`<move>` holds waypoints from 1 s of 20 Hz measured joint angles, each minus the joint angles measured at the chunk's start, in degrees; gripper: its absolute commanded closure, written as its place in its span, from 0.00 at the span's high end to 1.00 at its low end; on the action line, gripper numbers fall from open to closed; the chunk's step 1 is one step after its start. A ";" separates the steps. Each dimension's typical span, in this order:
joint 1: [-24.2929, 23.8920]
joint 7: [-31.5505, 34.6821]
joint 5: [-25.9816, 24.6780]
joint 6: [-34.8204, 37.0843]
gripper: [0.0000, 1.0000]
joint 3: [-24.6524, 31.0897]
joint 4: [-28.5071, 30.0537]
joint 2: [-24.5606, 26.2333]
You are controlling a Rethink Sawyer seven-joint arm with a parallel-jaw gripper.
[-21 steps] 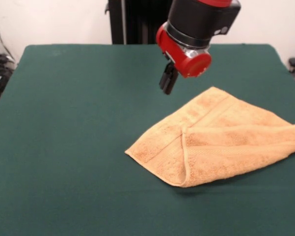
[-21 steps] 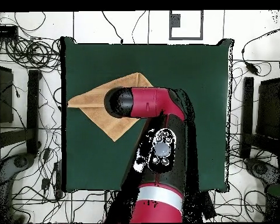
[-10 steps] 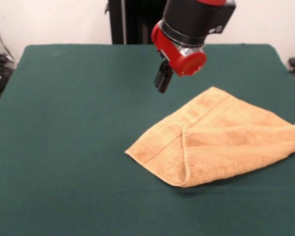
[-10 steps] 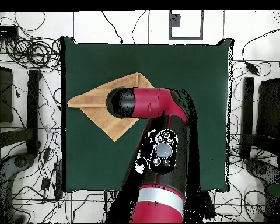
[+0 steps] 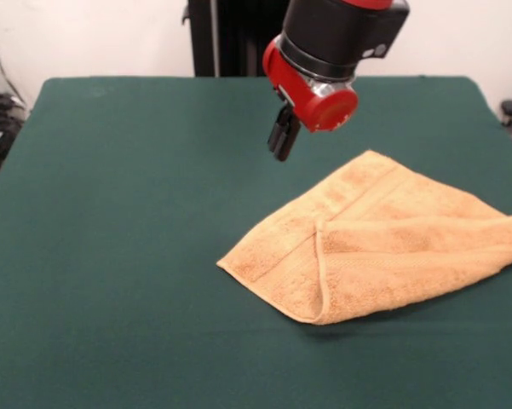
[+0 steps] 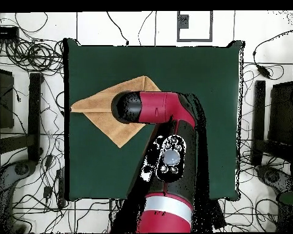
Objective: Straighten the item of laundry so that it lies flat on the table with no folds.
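The item of laundry (image 5: pixel 383 243) is an orange-tan towel on the right half of the green table (image 5: pixel 111 213). One flap is folded over onto the rest, which leaves a thick doubled edge at the front. My gripper (image 5: pixel 281 141) hangs shut and empty above the table. It is just up and left of the towel's far corner and does not touch it. In the overhead view the towel (image 6: pixel 91 105) lies by the left edge of the table (image 6: pixel 204 79). The arm's black and red wrist (image 6: pixel 133 106) covers the towel's middle and hides the gripper.
The towel's right tip reaches the picture's right edge in the front view. In the overhead view, cables (image 6: pixel 27 55) and dark stands (image 6: pixel 34 116) lie on the floor round the table, and the arm's body (image 6: pixel 167 158) covers the table's lower middle.
A second ago my gripper stood slightly further right. It shifted a little left, and has held still for the last half second. The towel has not moved.
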 measured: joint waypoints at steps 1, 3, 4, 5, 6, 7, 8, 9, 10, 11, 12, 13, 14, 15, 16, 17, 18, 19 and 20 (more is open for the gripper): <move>0.00 0.00 0.00 0.00 0.00 0.00 0.00 0.00; 0.00 0.00 -0.01 -0.18 0.00 0.00 0.00 0.00; 0.00 0.00 -0.01 -0.31 0.00 0.00 0.00 0.00; 0.00 0.00 -0.01 -0.45 0.00 0.00 0.00 0.00; 0.00 0.00 -0.01 -0.74 0.00 0.00 0.00 0.00; 0.00 0.00 -0.01 -1.10 0.00 0.00 0.00 0.00; 0.00 0.00 -0.01 -1.36 0.00 0.00 0.00 0.01; 0.00 0.00 -0.01 -1.85 0.00 0.00 0.00 0.01; 0.00 0.00 -0.01 -2.11 0.00 0.00 0.00 0.02; 0.05 0.00 -0.27 -2.41 0.00 -0.05 -0.08 0.06; 0.09 0.00 -0.53 -2.70 0.00 -0.11 -0.17 0.10; 0.13 0.00 -0.73 -2.84 0.00 -0.14 -0.23 0.12; 0.20 0.00 -1.01 -3.05 0.00 -0.20 -0.36 0.17; 0.24 0.00 -1.18 -3.14 0.00 -0.23 -0.43 0.20; 0.32 0.00 -1.58 -3.36 0.00 -0.27 -0.60 0.28; 0.70 0.00 -2.95 -3.74 0.00 -0.54 -1.22 0.89; 1.08 0.00 -4.32 -4.13 1.00 -0.81 -1.84 1.50; 1.13 0.00 -4.42 -4.14 1.00 -0.84 -1.88 1.57; 1.18 0.00 -4.53 -4.15 1.00 -0.87 -1.92 1.63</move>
